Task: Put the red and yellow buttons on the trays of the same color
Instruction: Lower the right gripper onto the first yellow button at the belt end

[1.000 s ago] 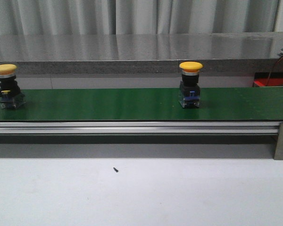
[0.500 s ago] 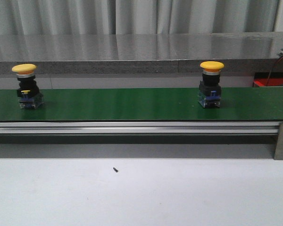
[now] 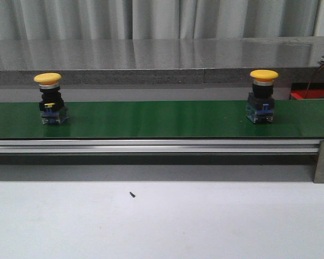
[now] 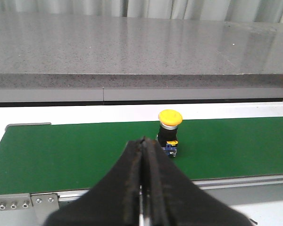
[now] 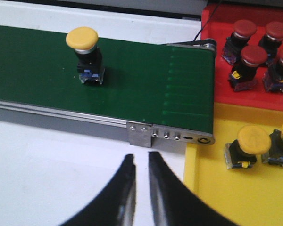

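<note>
While two yellow mushroom-head push buttons stand upright on the long green conveyor belt (image 3: pixel 151 118), neither arm touches either of them. The left yellow button (image 3: pixel 49 100) sits toward the belt's left part in the front view; it has a domed yellow cap on a silver collar, a black body and a clear base block with blue and yellow fittings. The right yellow button (image 3: pixel 262 97) stands well apart from it, toward the belt's right end, and has the same cap, collar and black body over a blue-tinted clear base.

The left gripper (image 4: pixel 144 165) has its black fingers pressed together with no gap and nothing between them, hanging on the near side of the belt with the left button just beyond its tips. The right gripper (image 5: pixel 141 162) shows a narrow slit between its fingers and holds nothing, poised over the white table (image 3: pixel 162 221) near the belt's metal end bracket (image 5: pixel 167 135).

Beside the belt's end lie a red plastic tray (image 5: pixel 217 94) holding several red-capped buttons (image 5: pixel 252 59) and a yellow plastic tray (image 5: pixel 207 188) holding two yellow-capped buttons (image 5: pixel 247 146).
</note>
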Tool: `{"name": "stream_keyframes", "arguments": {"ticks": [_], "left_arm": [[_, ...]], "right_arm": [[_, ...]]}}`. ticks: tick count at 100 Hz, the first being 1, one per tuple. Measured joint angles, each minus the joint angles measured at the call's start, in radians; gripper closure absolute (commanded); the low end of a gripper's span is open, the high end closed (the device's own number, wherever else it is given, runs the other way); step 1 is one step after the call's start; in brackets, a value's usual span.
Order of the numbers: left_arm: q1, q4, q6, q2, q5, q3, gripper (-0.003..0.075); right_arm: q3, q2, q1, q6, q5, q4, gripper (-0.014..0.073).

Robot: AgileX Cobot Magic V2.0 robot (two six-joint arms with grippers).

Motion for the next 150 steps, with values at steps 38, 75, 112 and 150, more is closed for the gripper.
{"name": "stream_keyframes", "arguments": {"ticks": [38,75,112,150], "left_arm": [[0.0,0.0,0.0,0.0,-0.008,0.0,0.0739],[0.0,0.0,0.0,0.0,-0.008,0.0,0.074],[0.0,0.0,0.0,0.0,-0.008,0.0,0.0739],[0.0,0.0,0.001,0.0,-0.008,0.0,0.074]], "right_arm": [[-0.153,0.24,0.0,0.0,0.036,0.025,0.0011],[-0.425,0.659,0.016,0.0,0.05,0.027,0.0011],[-0.562,0.886,0.134,0.0,0.01,-0.036,0.0011],[-0.589,1.008,0.135,0.004,-0.032,-0.084,0.0279]]}}
